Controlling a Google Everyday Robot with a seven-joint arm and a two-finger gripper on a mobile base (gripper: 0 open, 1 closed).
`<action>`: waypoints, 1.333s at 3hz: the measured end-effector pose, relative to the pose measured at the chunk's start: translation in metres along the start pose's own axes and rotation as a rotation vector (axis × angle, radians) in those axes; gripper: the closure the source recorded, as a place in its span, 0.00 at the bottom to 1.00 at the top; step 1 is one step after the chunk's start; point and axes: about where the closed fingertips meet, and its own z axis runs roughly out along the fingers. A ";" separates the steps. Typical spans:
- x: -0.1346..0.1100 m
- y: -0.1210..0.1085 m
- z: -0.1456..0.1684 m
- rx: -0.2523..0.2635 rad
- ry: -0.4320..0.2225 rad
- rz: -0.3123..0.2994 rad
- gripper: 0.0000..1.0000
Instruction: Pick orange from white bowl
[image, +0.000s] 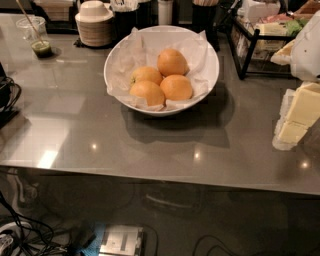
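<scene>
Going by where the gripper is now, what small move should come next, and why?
Probably carry the gripper left, toward the white bowl, and stop above the front right orange. The gripper hangs at the right edge of the view, well apart from the bowl. All four oranges lie loose on the paper lining, and this one is on the gripper's side with nothing over it.

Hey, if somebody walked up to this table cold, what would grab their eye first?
The big white bowl in the middle of the grey table stands out first, lined with crinkled paper and holding four bright oranges. Next comes the robot's pale yellow tool at the right edge, off to the bowl's side and not touching it. A stack of beige bowls sits at the back left.
</scene>
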 end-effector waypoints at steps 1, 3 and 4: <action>0.000 0.000 0.000 0.000 0.000 0.000 0.00; -0.030 -0.015 0.003 -0.002 -0.100 -0.061 0.00; -0.069 -0.025 0.016 -0.036 -0.205 -0.141 0.00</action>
